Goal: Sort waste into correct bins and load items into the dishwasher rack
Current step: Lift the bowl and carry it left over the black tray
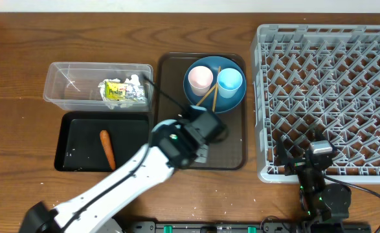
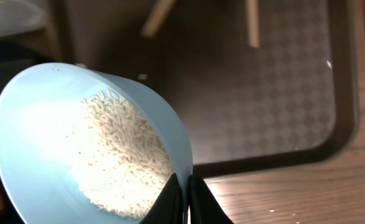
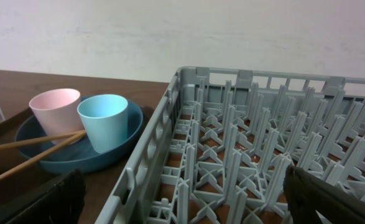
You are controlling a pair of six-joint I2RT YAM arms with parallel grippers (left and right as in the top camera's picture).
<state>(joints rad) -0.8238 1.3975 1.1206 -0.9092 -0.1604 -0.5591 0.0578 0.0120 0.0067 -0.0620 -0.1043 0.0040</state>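
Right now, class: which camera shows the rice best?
Left wrist: the rice lies close up inside the bowl. Overhead, the left arm hides it; right wrist misses it.

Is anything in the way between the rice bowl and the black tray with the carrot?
No, nothing visible. The left gripper pinches the bowl over the brown tray, and the black tray lies beside it, with only low rims between.
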